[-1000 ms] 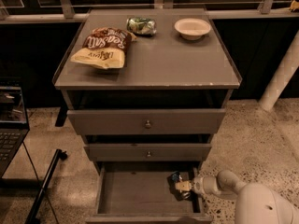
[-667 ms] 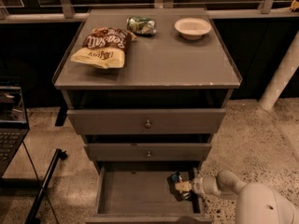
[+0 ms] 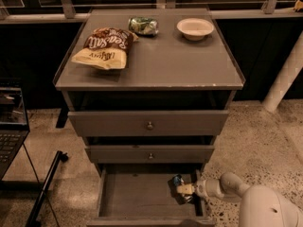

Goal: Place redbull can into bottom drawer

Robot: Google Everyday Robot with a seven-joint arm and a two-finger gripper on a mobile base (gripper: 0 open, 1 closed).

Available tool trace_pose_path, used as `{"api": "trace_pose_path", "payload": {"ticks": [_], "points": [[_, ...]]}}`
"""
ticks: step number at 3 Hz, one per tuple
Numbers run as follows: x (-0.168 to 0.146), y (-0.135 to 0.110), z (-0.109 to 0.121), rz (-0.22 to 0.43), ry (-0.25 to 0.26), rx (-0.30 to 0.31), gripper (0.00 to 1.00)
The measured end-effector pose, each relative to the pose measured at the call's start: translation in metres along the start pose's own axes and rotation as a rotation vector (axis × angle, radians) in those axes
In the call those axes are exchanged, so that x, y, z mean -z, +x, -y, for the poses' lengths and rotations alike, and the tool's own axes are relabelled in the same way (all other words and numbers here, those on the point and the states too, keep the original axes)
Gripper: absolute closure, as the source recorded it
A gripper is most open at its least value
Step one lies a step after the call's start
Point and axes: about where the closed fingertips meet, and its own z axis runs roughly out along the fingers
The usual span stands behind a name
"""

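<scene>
In the camera view, the three-drawer cabinet [image 3: 156, 70] stood with its two knobbed drawers, the upper drawer [image 3: 109, 123] and the middle drawer [image 3: 113, 153], pushed in. The bottom drawer [image 3: 135, 195] was pulled out, showing a flat grey floor. The gripper [image 3: 183, 189] had reached in over the drawer's right wall on the end of the pale arm [image 3: 227, 187] and sat low in the right-hand part of the box. The redbull can [image 3: 177, 180] showed as a small blue-and-silver shape right against the gripper's tip, inside the drawer near its right side and towards the back. The gripper was opening to let the can go, though whether the can rested on the floor or hung just above it could not be told. By my reading the carrying part was done, since the can was already within the drawer's walls. What seemed left was to finish letting it go and draw the arm clear. On the cabinet top lay a chip bag [image 3: 105, 48], a crumpled green can [image 3: 143, 25] and a shallow bowl [image 3: 195, 28], all well apart from the work below.
</scene>
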Motion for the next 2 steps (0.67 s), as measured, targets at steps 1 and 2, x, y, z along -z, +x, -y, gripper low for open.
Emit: {"api": "trace_pose_path", "payload": {"ticks": [1, 2], "points": [[0.0018, -0.0022, -0.0068, 0.007, -0.013, 0.016, 0.13], [0.0056, -0.0054, -0.0147, 0.017, -0.028, 0.036, 0.00]]}}
